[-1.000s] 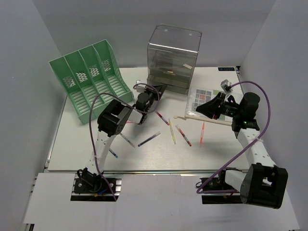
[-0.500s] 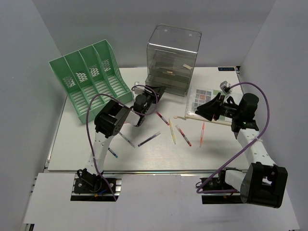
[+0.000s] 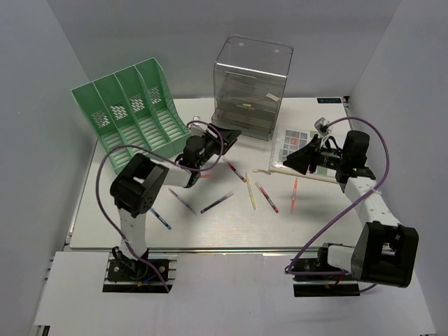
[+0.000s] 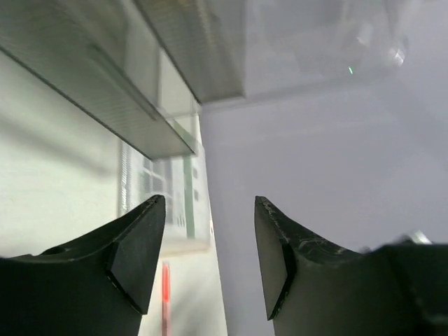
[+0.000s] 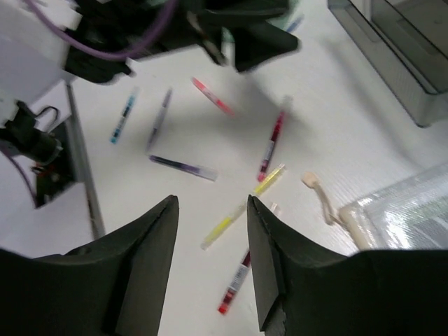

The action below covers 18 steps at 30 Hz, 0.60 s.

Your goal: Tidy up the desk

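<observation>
The desk is a white tabletop with several pens strewn over its middle: a yellow one, a red one, an orange one and a purple one. My left gripper hangs open and empty, pointing at the clear drawer box. In the left wrist view the left gripper has wall, desk, a corner of the clear pouch and the orange pen showing beyond its jaws. My right gripper is open too, aimed left over the pens. In the right wrist view the right gripper has the yellow pen lying below its gap, untouched.
A green slotted file rack stands at the back left. A clear plastic pouch with coloured squares lies at the right beside the drawer box, a beige strap trailing from it. A blue pen and a grey pen lie near the left arm.
Both grippers have opened. The left arm's elbow has swung out to the left while its gripper stays by the drawer box. The right gripper has come down slightly.
</observation>
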Motion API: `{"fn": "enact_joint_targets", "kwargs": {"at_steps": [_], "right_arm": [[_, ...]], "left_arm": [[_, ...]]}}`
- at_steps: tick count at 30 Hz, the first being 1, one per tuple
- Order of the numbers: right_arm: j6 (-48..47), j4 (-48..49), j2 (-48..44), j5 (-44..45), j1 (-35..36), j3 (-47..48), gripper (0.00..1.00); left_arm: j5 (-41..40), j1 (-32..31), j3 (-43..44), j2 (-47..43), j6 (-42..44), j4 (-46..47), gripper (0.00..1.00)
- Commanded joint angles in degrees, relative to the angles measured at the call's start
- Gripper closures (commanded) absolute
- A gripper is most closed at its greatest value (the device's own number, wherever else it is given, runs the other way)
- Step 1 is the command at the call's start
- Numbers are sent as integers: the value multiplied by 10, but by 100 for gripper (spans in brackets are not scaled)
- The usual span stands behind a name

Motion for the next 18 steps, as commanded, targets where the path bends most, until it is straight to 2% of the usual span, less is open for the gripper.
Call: {"fn": "enact_joint_targets", "kwargs": {"at_steps": [1,3,4,5,7,10,12,15,16,18], "right_arm": [[-93,-96,11,57,14,42,51],[-137,-122,11,95,22,48,52],[-157,-163,11,140,39,59,52],[-178,-187,12,164,47,66,52],[-232,-249,20,241,81,78,51],[-266,-298,29,346,107,84,51],[-272,-313,27,417,127,87,49],[-246,-338,32,497,140,91,46],[-225,-346,33,512,142,93,46],[-212,-359,32,547,141,89,46]], "left_arm": [[67,-3,-24,-91,66,-60,37],[103,-3,-29,-158,129,-148,40],[106,-3,-25,-186,216,-192,42],[106,-3,-19,-241,262,-287,43],[104,-3,-26,-297,378,-391,47],[104,13,-73,-412,463,-469,54],[68,13,-109,-491,516,-498,53],[44,13,-151,-558,554,-525,26],[38,13,-159,-568,565,-529,13],[24,13,-159,-580,576,-533,9]]}}
